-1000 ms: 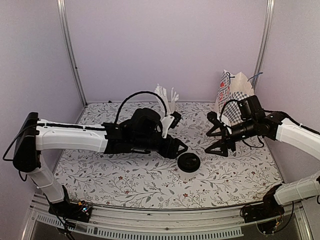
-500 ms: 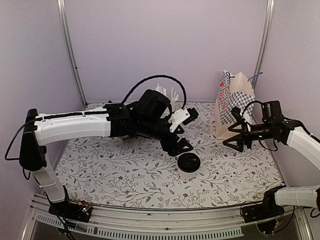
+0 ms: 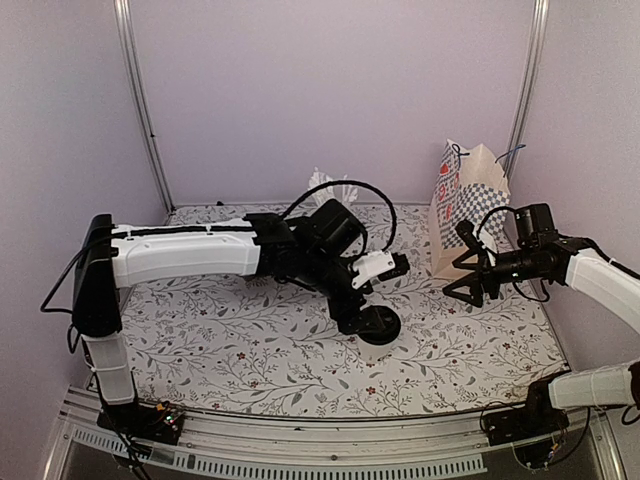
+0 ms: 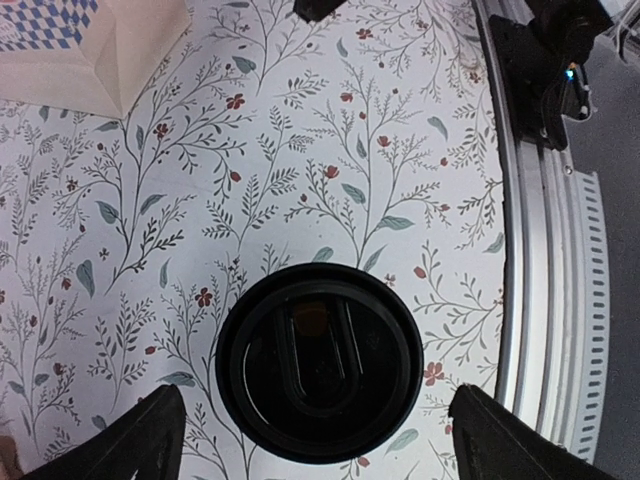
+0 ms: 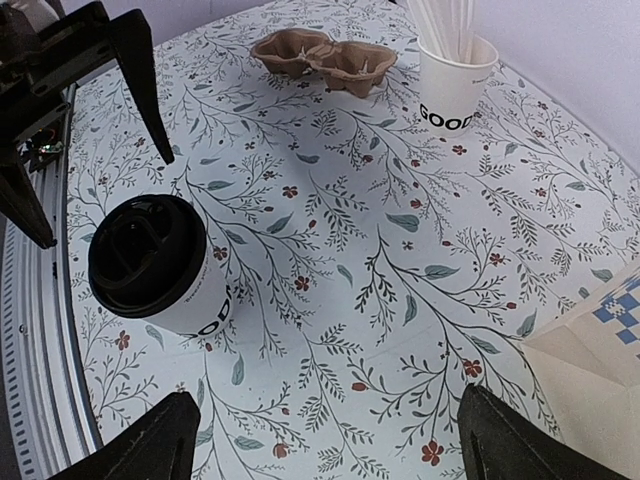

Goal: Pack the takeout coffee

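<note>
Takeout coffee (image 4: 318,360): white body visible below the black lid.

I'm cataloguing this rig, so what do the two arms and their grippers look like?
The left arm and right arm have white shells, black joints and looping black cables. The left gripper and right gripper are black, each with two tapering, pointed fingers.
</note>
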